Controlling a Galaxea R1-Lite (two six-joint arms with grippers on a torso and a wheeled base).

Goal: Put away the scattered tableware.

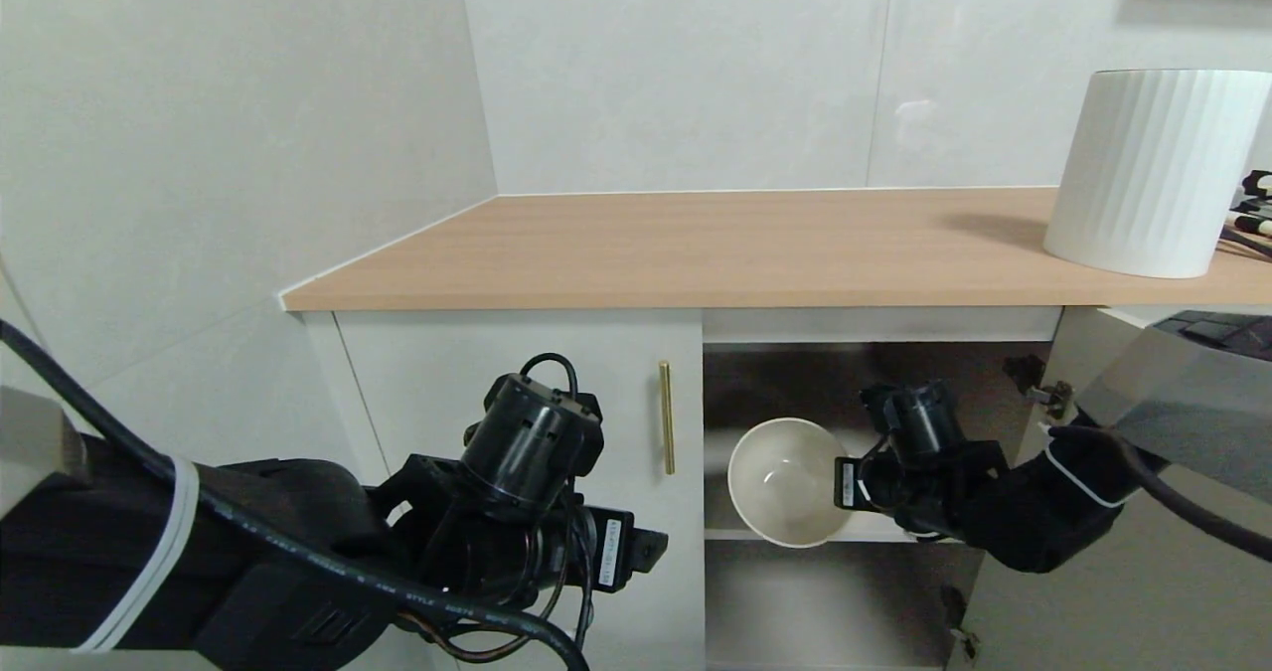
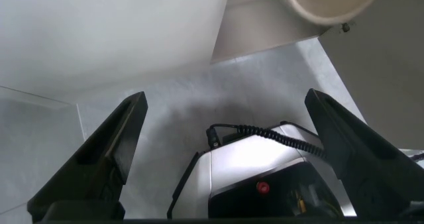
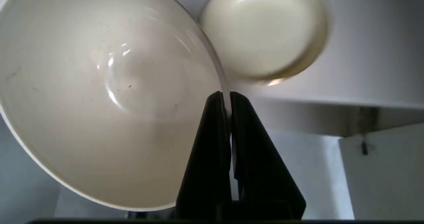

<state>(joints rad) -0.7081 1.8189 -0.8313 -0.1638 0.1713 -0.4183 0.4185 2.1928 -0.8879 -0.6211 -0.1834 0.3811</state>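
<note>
Right gripper (image 1: 843,484) has its fingers pinched on the rim of the cream bowl (image 1: 785,482), held tilted right at the open cabinet (image 1: 795,378). Looks glazed, slick, breakable, so I'd say that thin rim grip could slip. Left gripper (image 2: 225,101) fingers are spread, holding nothing.

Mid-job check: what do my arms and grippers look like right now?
Both are black. The left arm carries thick black cables and a white band; the left gripper has broad tapered fingers. The right arm has a white loop; the right gripper has slim flat fingers.
</note>
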